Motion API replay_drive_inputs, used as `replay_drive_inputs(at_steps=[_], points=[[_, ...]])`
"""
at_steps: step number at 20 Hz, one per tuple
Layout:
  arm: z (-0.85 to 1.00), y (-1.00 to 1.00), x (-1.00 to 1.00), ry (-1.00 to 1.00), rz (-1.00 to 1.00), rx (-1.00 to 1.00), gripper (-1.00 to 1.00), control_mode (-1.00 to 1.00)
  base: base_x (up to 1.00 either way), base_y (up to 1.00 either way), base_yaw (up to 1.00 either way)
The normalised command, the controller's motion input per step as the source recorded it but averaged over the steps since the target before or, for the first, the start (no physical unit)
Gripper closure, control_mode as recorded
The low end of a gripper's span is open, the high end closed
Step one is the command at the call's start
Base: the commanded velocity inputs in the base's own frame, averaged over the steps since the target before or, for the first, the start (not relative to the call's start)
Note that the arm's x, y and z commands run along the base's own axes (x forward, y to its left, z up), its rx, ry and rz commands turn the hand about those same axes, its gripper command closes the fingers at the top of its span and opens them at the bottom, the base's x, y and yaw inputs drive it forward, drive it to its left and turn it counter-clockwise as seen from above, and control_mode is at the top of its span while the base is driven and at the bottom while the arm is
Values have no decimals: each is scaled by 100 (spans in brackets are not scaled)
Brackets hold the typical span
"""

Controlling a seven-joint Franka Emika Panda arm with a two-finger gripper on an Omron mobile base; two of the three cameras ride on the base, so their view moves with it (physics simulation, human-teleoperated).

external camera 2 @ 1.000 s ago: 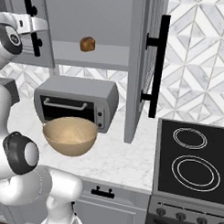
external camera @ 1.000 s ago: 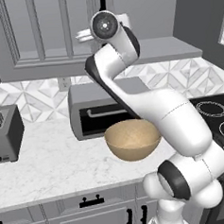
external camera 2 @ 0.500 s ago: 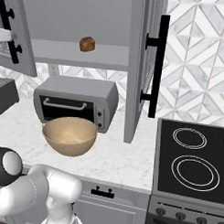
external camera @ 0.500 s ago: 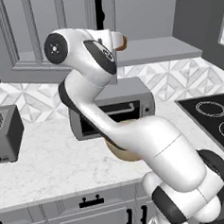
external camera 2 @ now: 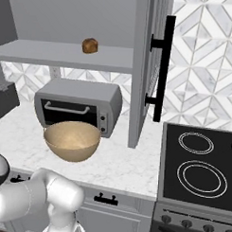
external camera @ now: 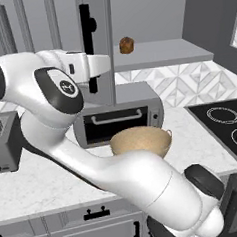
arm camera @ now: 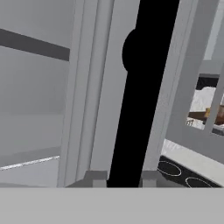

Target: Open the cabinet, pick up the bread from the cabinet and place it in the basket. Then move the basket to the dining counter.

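Observation:
The cabinet (external camera: 161, 52) stands open. In the hand view my gripper (arm camera: 122, 178) is shut on the long black handle (arm camera: 144, 87) of its left door, one fingertip on each side of the bar. In the left base view my white hand (external camera: 94, 64) sits on that handle (external camera: 87, 32), and the left door (external camera: 108, 41) shows its front at a slant. The bread (external camera: 127, 44) (external camera 2: 90, 45) lies on the grey shelf inside, well right of my hand. The tan basket (external camera: 140, 141) (external camera 2: 72, 141) rests on the worktop in front of the toaster oven. The dining counter is out of view.
A toaster oven (external camera 2: 80, 105) stands under the shelf and a toaster (external camera: 4, 141) at the far left. The right door (external camera 2: 148, 67) hangs open with its handle (external camera 2: 162, 67) over the worktop. A black stove (external camera 2: 201, 163) is at the right.
My arm has swung left with the handle in its grip. The left door has come further open, out of the right base view. Bread and basket have not moved.

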Motion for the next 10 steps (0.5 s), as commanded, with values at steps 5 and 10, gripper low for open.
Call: replay_drive_inputs(at_steps=[5,10], points=[[-19,73,-61,-1,-19,0,-100,-100,0,0,0],[0,8,-1,-2,-4,0,-100,-100,0,0,0]])
